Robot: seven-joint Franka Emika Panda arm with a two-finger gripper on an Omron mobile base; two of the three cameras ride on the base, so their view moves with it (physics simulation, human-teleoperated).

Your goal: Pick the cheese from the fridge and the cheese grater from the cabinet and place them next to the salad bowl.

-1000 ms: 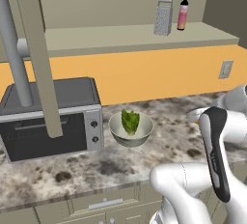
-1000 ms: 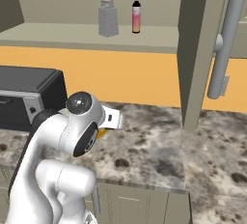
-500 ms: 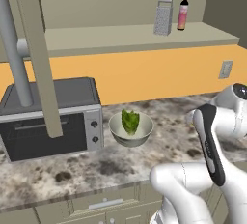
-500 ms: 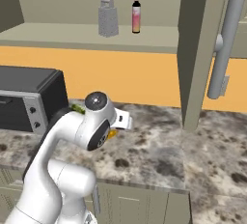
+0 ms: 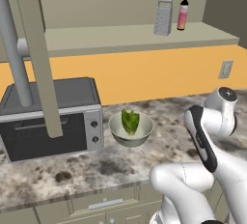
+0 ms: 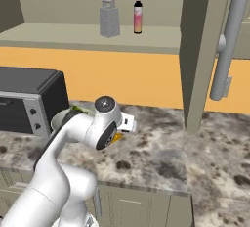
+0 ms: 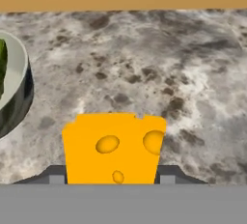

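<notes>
My gripper [image 7: 112, 175] is shut on the cheese [image 7: 113, 148], a yellow-orange wedge with round holes, held just above the speckled counter. A sliver of the cheese [image 6: 116, 138] peeks out under my wrist. The salad bowl [image 5: 131, 129], pale grey with lettuce, stands close by on the counter, and its rim [image 7: 17, 80] lies left of the wedge. On the open cabinet shelf [image 5: 120, 37] the cheese grater [image 5: 163, 17] stands upright. The cheese grater [image 6: 109, 18] is far above my hand. The fridge is out of view.
A pink bottle [image 5: 183, 14] stands beside the grater. A dark toaster oven [image 5: 50, 114] sits left of the bowl. Open cabinet doors [image 5: 38, 54] [image 6: 200, 50] with long grey handles hang over the counter. Bare speckled counter [image 6: 161, 147] stretches right of my hand.
My arm has swung further out over the counter, toward the wall and the bowl's side, carrying the cheese. The bowl, grater and bottle have not moved.
</notes>
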